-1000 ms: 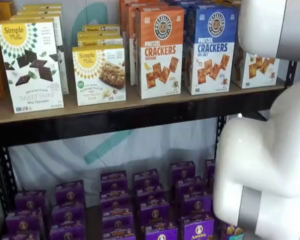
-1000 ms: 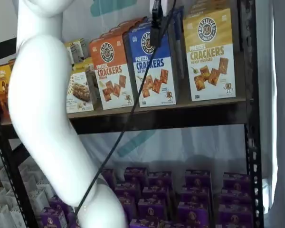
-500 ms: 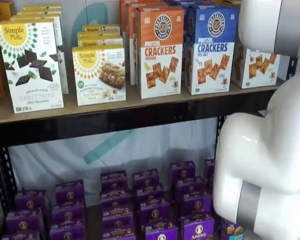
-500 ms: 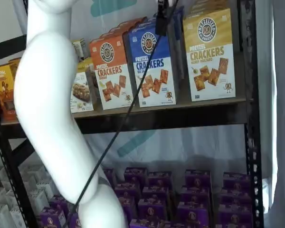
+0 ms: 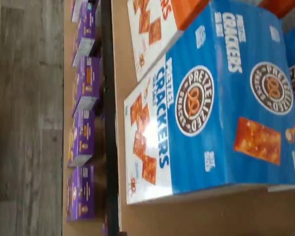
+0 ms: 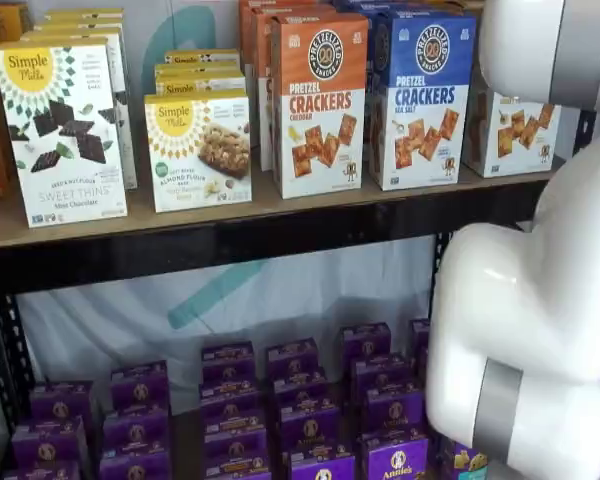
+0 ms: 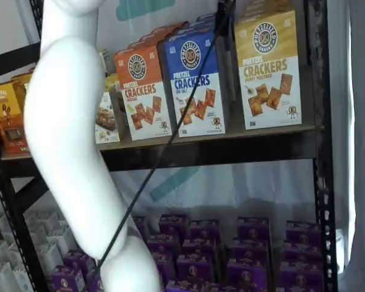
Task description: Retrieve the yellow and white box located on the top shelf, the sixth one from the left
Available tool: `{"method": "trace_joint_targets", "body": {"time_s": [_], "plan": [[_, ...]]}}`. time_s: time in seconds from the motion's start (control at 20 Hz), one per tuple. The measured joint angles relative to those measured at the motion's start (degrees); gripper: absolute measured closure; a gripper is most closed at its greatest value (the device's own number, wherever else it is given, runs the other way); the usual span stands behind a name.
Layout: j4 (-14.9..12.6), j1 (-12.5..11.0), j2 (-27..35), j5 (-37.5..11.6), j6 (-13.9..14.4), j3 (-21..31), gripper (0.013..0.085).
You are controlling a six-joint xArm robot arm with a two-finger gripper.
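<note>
The yellow and white box [image 7: 269,70] stands upright at the right end of the top shelf [image 7: 231,147]. In a shelf view the white arm covers its upper part, leaving only the white lower front of the yellow and white box [image 6: 508,135] on the top shelf [image 6: 230,235]. My gripper [image 7: 222,15] shows only as a black finger hanging from the view's top edge with a cable beside it, between the blue box [image 7: 196,85] and the yellow one. No gap shows and nothing is in it. The wrist view looks down on the blue box [image 5: 221,103].
An orange cracker box [image 7: 143,91] stands left of the blue one, with Simple Mills boxes [image 6: 65,130] further left. Several small purple boxes [image 6: 300,410] fill the level below. Black uprights [image 7: 321,158] frame the right side. The arm's white elbow [image 6: 530,330] fills the right.
The black finger and its cable have moved right and up, from in front of the blue box toward the gap beside the yellow box. The white arm has shifted right with it.
</note>
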Motion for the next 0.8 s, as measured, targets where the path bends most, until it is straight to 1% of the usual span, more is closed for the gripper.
{"method": "trace_joint_targets", "body": {"time_s": [0.2, 0.5, 0.7, 0.8], "plan": [[-2.66, 1.91, 0.80, -4.11, -0.80, 0.23, 0.0130], [-4.09, 3.50, 1.99, -10.05, -1.88, 1.84, 0.0130], [-4.37, 3.90, 2.85, -12.28, -2.38, 2.08, 0.0130], [-5.38, 4.26, 3.97, -12.28, -2.47, 0.97, 0.0130]]}}
